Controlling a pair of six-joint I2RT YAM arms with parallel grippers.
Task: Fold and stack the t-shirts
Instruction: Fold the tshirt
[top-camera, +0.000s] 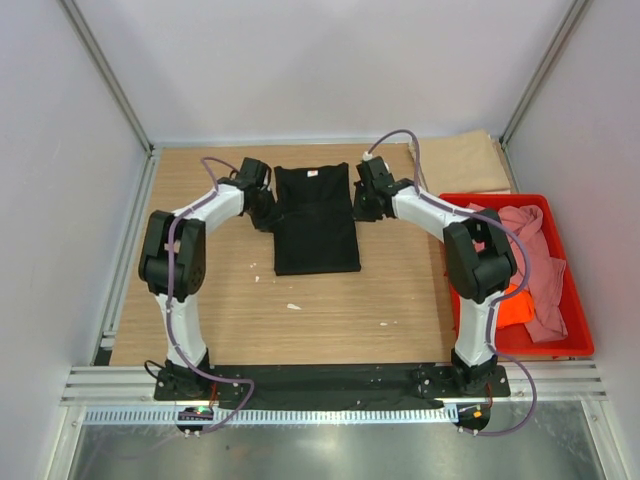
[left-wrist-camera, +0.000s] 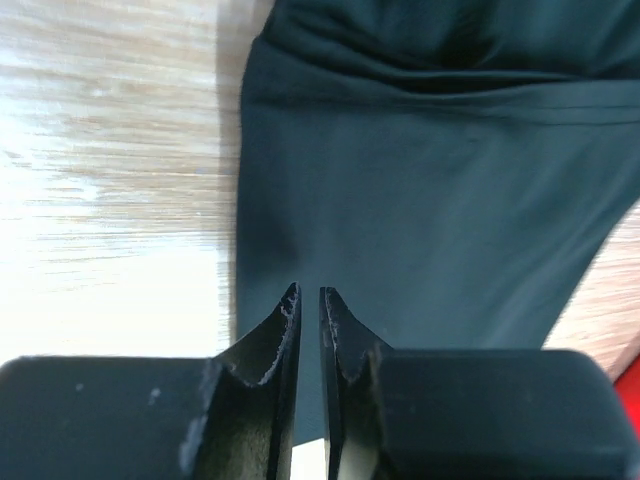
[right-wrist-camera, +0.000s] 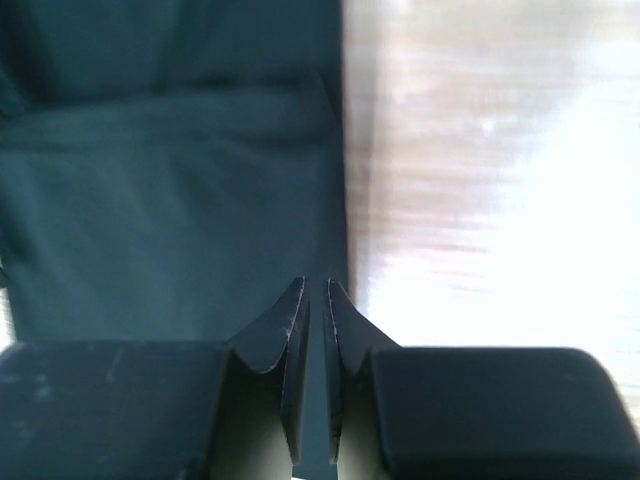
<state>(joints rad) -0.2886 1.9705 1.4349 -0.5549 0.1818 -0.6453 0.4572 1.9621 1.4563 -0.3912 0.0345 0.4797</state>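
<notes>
From here I see the black t-shirt (top-camera: 316, 225) folded narrow, long axis near-to-far, collar far, with left gripper (left-wrist-camera: 308, 294) and right gripper (right-wrist-camera: 316, 286) nearly closed at its edges, can't tell if they're pinching cloth.

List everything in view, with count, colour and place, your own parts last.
black t-shirt: one, black, folded into a narrow strip, middle of the table's far half
tan t-shirt: one, tan, table's far right corner
pink t-shirt: one, dusty pink, crumpled in the crate
orange t-shirt: one, bright orange, in the crate, partly under the pink one
crate: one, red plastic, right of the table
table: one, light wood
left gripper: one, black, at the black t-shirt's left edge, jaws nearly closed
right gripper: one, black, at its right edge, jaws nearly closed
</notes>
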